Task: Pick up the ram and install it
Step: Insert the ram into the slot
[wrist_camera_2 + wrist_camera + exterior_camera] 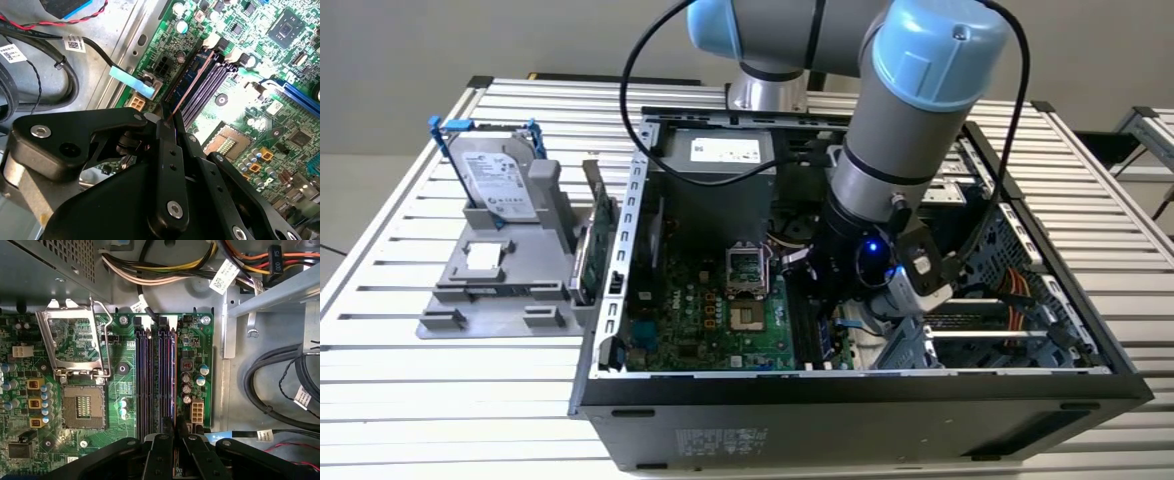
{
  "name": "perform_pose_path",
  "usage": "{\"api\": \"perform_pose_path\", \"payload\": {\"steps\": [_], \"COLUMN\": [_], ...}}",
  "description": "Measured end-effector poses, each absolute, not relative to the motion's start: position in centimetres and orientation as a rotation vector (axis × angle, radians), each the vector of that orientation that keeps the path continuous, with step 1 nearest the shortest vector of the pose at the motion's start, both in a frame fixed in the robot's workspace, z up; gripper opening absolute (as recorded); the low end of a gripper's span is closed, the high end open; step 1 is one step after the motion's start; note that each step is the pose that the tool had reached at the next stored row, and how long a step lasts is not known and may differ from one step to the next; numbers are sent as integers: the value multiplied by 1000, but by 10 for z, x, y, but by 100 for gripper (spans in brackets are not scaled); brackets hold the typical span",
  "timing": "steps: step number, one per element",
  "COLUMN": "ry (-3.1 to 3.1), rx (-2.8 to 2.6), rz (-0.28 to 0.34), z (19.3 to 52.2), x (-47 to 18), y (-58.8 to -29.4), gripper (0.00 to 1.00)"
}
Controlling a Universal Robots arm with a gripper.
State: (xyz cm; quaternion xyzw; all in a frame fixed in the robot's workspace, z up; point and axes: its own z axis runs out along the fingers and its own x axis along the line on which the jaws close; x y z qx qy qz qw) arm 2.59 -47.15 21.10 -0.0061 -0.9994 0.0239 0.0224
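Black metal gripper [172, 131] fingers sit closest to the camera in both wrist views, pinched close together on the thin dark blue ram stick [192, 82]. We see the ram edge-on in the second wrist view. It runs straight out from the fingertips, and its long side lies the same way as the long purple memory slots [150, 380] on the green motherboard [75, 355].

Going left to right in the first wrist view: the silver socket frame [75, 342] stands open, well to one side of the gripper. Next come the slots, right under the fingertips [161, 440]. The ram looks to be sitting in the slot nearest the white plug [197, 412], but I cannot tell if it is pushed all the way down. Past the plug is the grey case wall [235, 370] with thick black cables [270, 385].

Room is tight. The slots are packed side by side, and small round parts stand just beside them. In the exterior view, the arm reaches deep into the open black computer case [854, 415].
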Motion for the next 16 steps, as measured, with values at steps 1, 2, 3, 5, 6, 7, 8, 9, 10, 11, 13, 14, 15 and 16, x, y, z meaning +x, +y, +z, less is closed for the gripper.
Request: {"api": "perform_pose_path", "payload": {"steps": [1,2,3,5,6,7,8,9,10,11,13,14,15,16], "ry": [-3096,-3096,-3096,-3096,-3096,-3096,-3096,-3096,-3096,-3096,-3096,-3095,-3095,-3095], "rx": [-19,-19,-19,-19,-19,-19,-19,-19,-19,-19,-19,-19,-19,-19], "rz": [77,79,80,82,83,84,84,84,83,83,83,83,83,83], "z": [211,211,210,210,210,209,209,209,209,209,209,209,209,209], "x": [26,26,26,26,26,26,26,26,26,26,26,26,26,26], "y": [-471,-471,-471,-470,-470,-470,-469,-469,-469,-469,-469,-469,-469,-469], "gripper": [0,0,0,0,0,0,0,0,0,0,0,0,0,0]}}
